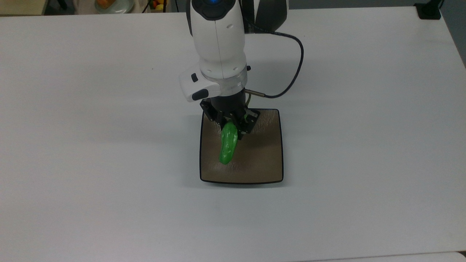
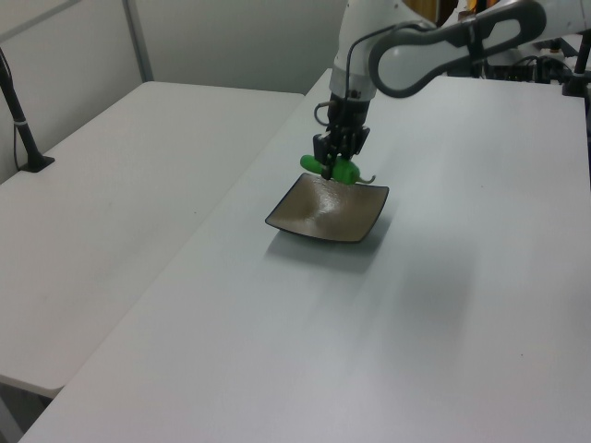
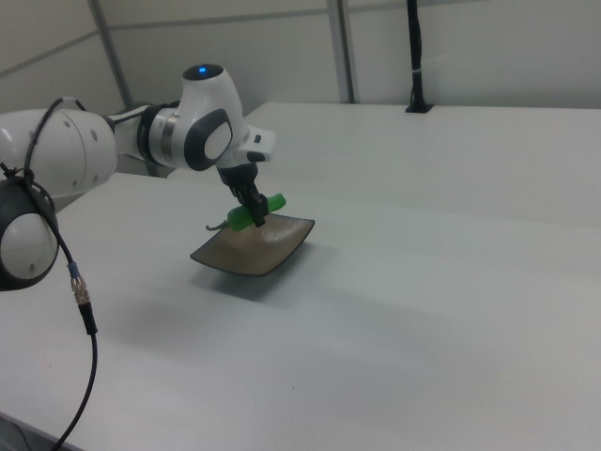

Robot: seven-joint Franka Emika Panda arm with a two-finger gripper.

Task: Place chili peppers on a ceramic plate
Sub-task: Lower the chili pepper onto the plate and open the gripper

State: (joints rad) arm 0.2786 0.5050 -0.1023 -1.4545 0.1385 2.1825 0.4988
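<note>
1. The gripper (image 1: 233,127) is seen in the top view above the plate's (image 1: 267,163) upper half, clamped on the pepper (image 1: 228,146) around its middle.
2. In the top view the pepper runs from the fingers toward 7 o'clock, its free tip lying over the plate's left half.
3. In the left view the pepper (image 2: 332,168) is shown raised above the plate (image 2: 319,217), near the plate's 12 o'clock edge; contact between pepper and plate cannot be confirmed.
4. In the right view the pepper (image 3: 254,212) is held tilted, its green end pointing toward 2 o'clock and its curved stem (image 3: 218,225) protruding at 8 o'clock from the gripper (image 3: 252,214).
5. In the left view the stem (image 2: 366,177) is seen projecting to the 4 o'clock side of the gripper (image 2: 334,163).
6. The plate (image 3: 246,254) is seated flat on the white table (image 1: 364,127), near the table's centre in the top view.
7. A dark cable (image 1: 295,69) is routed from the wrist, looping to the 3 o'clock side of the arm (image 1: 218,40) in the top view.
8. In the right view a second cable (image 3: 80,310) is seen hanging at the 8 o'clock corner, with a metal connector partway along it.
9. A second white table (image 2: 120,194) is located at 9 o'clock in the left view, beside the first.
</note>
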